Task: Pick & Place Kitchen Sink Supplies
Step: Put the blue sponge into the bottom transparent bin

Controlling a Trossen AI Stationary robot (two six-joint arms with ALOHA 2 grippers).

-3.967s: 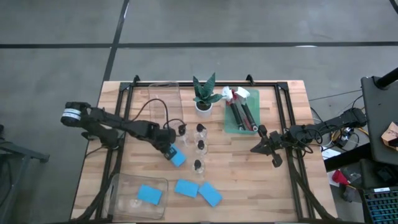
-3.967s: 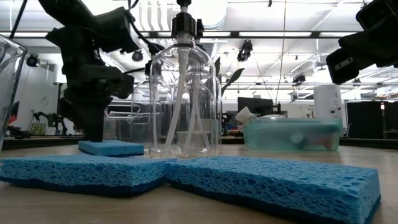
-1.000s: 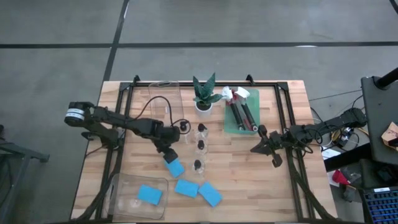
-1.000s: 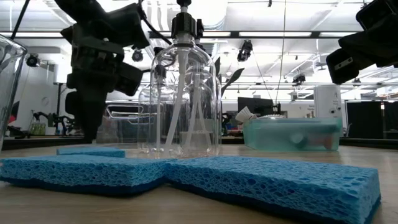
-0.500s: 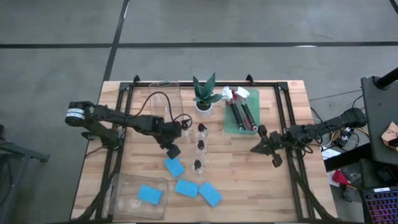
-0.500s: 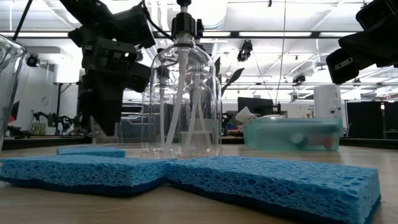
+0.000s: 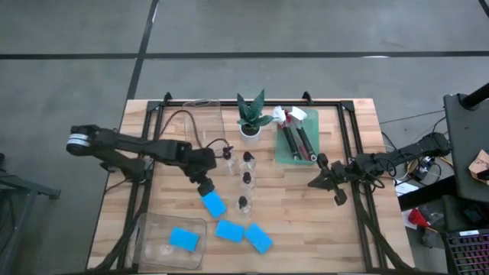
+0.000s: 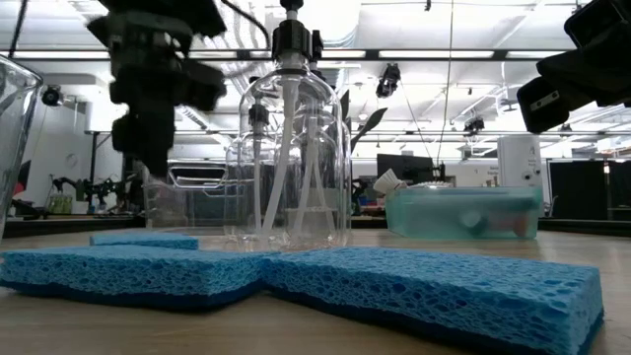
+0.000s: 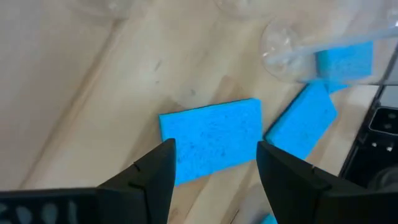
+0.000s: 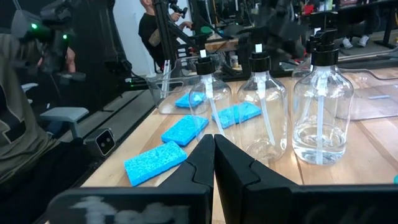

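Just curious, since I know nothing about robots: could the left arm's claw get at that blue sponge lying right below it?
Probably yes. The left claw hangs open just above the sponge, which lies flat on bare wood, apart from the bottles, with nothing between them.

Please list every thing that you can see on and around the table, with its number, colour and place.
table: one, light wood, under everything.
sponges: four, bright blue; one below the left gripper, two side by side nearer the table edge, one inside a clear tray.
bottles: at least four, clear with black caps, at the table's middle.
brushes: red and black handles, in the green tray; number unclear.
green tray: one, right of the plant.
plant: one, green in a white pot, at the far edge.
clear trays: two; one holds a sponge, one stands left of the plant.
person: at least one, beyond the table.
left gripper: open, above a sponge.
right gripper: shut, right of the bottles.
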